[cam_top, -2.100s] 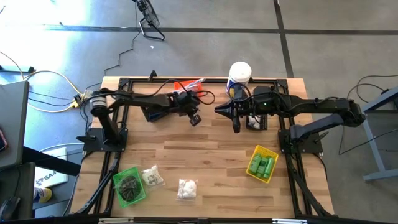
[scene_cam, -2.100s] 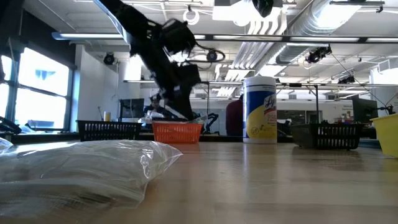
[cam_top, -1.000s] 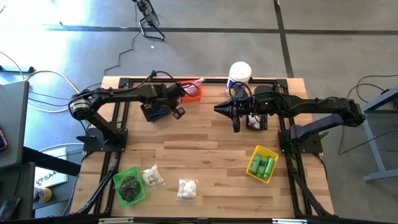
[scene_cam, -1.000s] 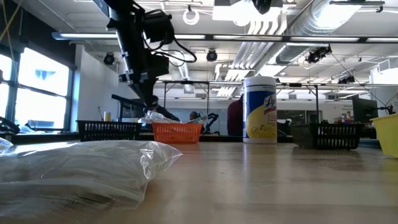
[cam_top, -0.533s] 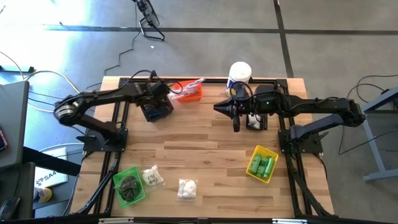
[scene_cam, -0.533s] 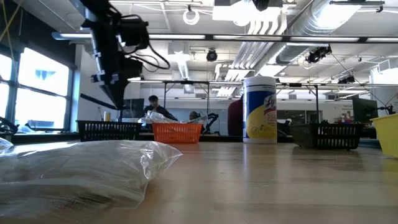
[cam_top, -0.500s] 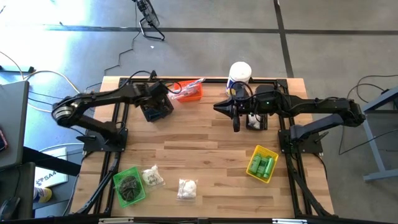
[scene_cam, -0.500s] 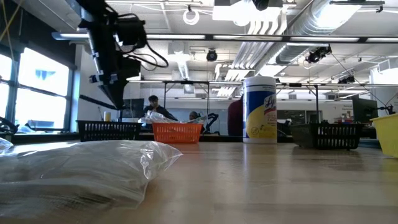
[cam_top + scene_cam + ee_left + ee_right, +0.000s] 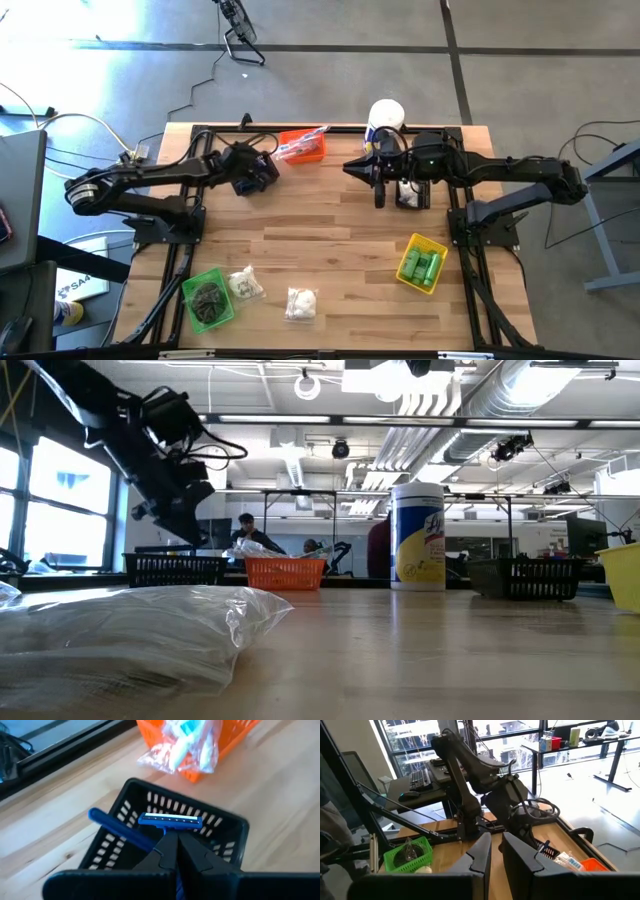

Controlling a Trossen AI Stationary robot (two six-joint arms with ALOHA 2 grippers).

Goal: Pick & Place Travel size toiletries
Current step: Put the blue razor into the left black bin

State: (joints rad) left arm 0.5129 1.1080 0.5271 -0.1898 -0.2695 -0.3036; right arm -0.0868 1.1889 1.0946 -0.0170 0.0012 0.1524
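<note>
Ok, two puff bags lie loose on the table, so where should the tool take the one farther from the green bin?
Come straight down and pinch the bag of white puffs across its middle: it lies flat on the table, apart from the other bag and the green bin.

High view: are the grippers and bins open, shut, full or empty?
left gripper: shut, above the black bin
black bin: holds a blue razor
right gripper: slightly open, empty
orange bin: holds packets
yellow bin: holds green bottles
green bin: holds dark bundles
canister: upright
</note>
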